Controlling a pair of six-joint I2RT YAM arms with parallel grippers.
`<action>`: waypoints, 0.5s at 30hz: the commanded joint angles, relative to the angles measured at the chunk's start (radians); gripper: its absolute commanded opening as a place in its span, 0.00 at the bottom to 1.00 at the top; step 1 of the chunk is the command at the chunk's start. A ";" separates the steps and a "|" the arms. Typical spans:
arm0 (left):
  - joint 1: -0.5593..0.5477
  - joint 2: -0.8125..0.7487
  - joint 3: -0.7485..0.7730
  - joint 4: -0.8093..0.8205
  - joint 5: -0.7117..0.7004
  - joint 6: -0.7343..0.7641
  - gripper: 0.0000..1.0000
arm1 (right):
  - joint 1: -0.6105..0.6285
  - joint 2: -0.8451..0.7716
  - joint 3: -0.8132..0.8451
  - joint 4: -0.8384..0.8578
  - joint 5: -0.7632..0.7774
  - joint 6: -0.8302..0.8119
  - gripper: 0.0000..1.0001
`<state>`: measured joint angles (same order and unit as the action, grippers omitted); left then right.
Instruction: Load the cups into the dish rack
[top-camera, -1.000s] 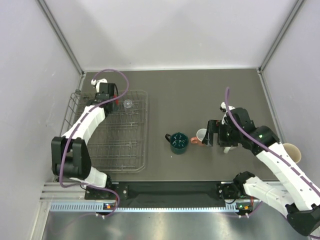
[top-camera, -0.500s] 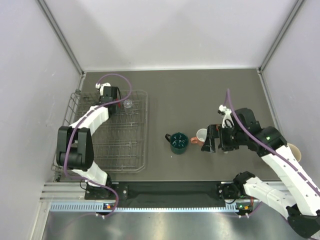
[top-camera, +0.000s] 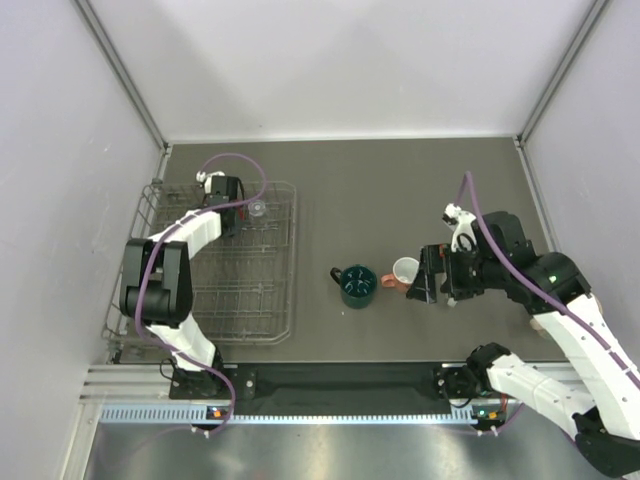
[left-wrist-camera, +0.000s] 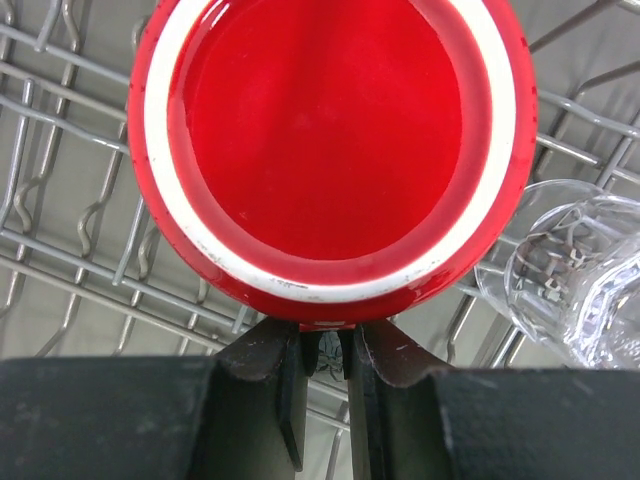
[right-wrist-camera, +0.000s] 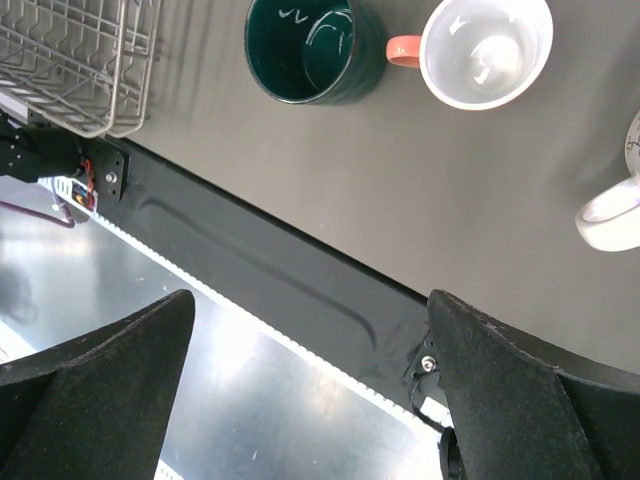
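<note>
Left fingers (left-wrist-camera: 288, 400) clamped on red mug (left-wrist-camera: 330, 140), seemingly at its handle, over dish rack (top-camera: 250, 300); I see right fingers (right-wrist-camera: 110, 360) spread wide, empty.

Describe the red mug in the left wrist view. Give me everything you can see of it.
The red mug looks like glossy ceramic. It shows a round red face ringed by a bare white band, apparently its base, so it seems to be upside down. It sits over the wires of the dish rack. The left gripper is shut on a narrow red part at its near edge, probably the handle. A clear glass lies close beside it, but contact cannot be told.
</note>
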<state>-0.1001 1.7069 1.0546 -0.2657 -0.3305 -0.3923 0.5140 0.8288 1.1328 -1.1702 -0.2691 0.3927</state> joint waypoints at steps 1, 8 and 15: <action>0.003 0.005 0.067 0.036 -0.022 -0.003 0.00 | -0.003 -0.005 -0.002 0.001 0.002 0.005 1.00; 0.003 0.040 0.102 -0.032 -0.002 -0.028 0.44 | -0.002 0.013 -0.027 0.027 -0.009 0.025 1.00; 0.003 0.008 0.093 -0.049 0.018 -0.054 0.73 | 0.000 0.059 -0.033 0.026 0.088 -0.009 1.00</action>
<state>-0.1001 1.7458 1.1145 -0.3172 -0.3222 -0.4252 0.5140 0.8787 1.0981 -1.1667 -0.2344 0.4030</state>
